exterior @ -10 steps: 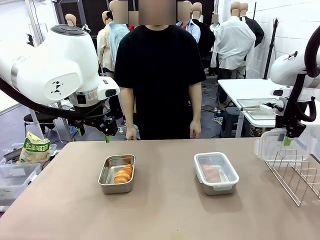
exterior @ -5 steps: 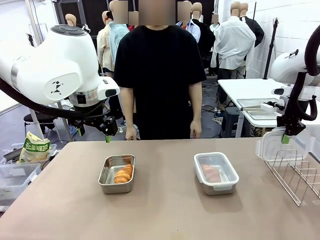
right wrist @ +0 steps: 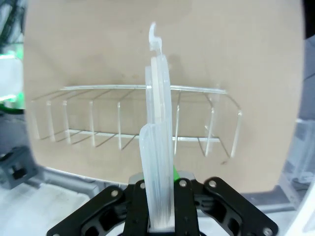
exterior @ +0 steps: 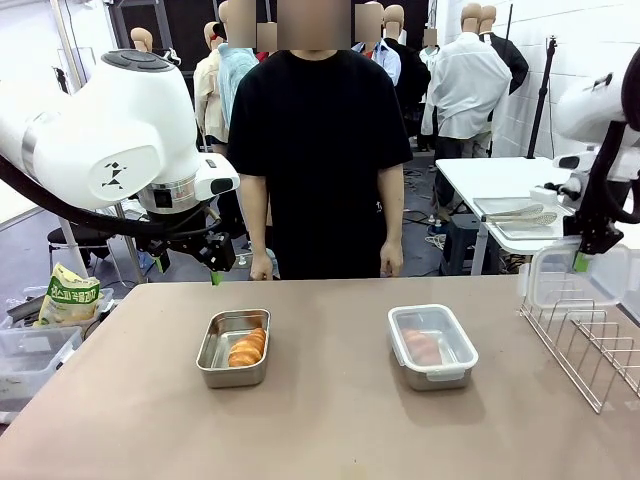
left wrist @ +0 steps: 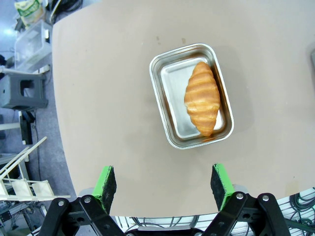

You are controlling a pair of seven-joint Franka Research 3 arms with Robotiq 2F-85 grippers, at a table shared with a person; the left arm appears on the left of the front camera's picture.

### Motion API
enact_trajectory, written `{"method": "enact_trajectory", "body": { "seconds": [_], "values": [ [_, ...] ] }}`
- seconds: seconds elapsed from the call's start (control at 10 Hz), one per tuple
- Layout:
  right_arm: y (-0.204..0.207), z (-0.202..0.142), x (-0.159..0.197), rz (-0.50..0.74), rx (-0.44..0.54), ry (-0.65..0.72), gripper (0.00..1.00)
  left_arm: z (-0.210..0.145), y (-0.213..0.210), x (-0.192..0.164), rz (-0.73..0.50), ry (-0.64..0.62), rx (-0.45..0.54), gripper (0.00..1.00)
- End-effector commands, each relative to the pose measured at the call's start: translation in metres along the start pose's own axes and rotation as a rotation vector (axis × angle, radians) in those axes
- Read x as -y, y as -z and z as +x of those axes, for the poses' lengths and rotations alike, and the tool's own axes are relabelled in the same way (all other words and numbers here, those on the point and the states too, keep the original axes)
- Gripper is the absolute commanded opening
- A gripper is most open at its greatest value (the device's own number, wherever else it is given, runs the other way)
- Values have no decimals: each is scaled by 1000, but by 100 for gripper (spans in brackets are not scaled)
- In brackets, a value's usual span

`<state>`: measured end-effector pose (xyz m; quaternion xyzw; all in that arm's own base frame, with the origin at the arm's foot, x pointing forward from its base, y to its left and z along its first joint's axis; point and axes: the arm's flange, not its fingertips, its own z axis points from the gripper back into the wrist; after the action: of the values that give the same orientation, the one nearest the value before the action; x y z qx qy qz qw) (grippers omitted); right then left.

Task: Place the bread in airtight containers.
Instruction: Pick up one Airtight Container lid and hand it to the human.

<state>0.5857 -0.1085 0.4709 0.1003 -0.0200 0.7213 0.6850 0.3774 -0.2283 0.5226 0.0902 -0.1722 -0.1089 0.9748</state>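
On the tabletop, front view: two steel containers sit apart on the brown tabletop (exterior: 320,420), with a person in a black shirt (exterior: 320,150) standing at the far edge.
Left container (exterior: 233,347): uncovered, a croissant (exterior: 247,347) lying inside it toward its right side.
Right container (exterior: 432,346): a clear lid is on it, and a second croissant (exterior: 422,346) shows through the lid.
Wire rack (exterior: 585,345): stands at the right edge of the tabletop.
Right claw (exterior: 580,262): above the rack, pinching the top edge of a clear lid (exterior: 560,285) that hangs upright, its lower part at the rack's wires.
Left claw (exterior: 190,268): hangs over the far left edge of the tabletop, nothing in it.

Left wrist view, fingers: the green pads (left wrist: 105,180) stand wide apart with nothing between them.
Left wrist view, bread: the croissant lies lengthwise in the open container, touching its floor, beyond the claw.

Right wrist view, grip: the fingers are clamped narrowly on the clear lid, seen edge-on and upright.
Right wrist view, rack: the wire rack lies below the lid on the tabletop.
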Motion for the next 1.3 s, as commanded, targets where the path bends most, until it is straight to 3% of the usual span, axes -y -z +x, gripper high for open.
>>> {"method": "enact_trajectory", "body": {
  "seconds": [0.0,0.3,0.4,0.5,0.9,1.2],
  "values": [
    [-28,-1,-27,-11,78,-6,0,0,-1,-1,0,2,-5,100],
    [-63,-1,-35,-50,180,-149,0,0,-1,-1,0,2,-5,100],
    [-73,7,-33,-69,223,-254,0,0,-1,-1,0,2,-5,100],
    [-82,21,-35,-106,210,-327,0,0,-1,-1,0,2,-5,100],
    [-146,111,-49,-435,85,-623,0,0,-1,-1,0,2,-5,100],
    [-160,189,-36,-623,138,-788,0,0,-1,-1,0,2,-5,100]
  ]
}}
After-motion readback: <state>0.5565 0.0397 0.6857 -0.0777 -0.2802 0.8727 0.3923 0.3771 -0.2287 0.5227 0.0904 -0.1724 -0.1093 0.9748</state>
